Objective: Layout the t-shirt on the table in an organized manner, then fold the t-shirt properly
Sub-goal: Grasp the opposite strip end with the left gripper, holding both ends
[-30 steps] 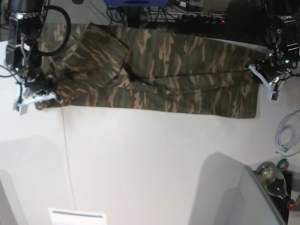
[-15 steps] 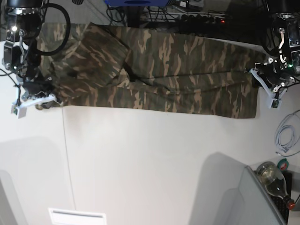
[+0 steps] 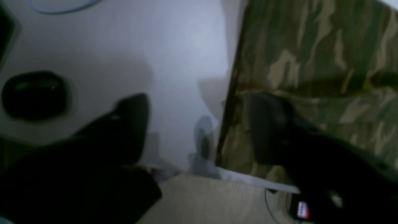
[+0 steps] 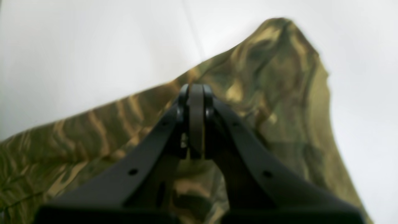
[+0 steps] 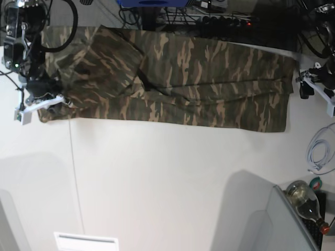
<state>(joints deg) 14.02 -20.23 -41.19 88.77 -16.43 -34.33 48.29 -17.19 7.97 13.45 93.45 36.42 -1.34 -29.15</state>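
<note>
White bench (image 5: 157,183) fills the base view, with the shirt (image 5: 172,83) spread in a long folded band along its far side. At the band's left end the right hand (image 4: 196,93) has its 2 fingers pressed flat together over the cloth; whether any cloth is pinched between them cannot be told. At the right end the left hand (image 3: 199,130) stands wide open and holds nothing, 1 finger over bare bench, the other over the shirt's edge. A grey cable (image 5: 319,151) and a bottle (image 5: 306,201) lie near right.
</note>
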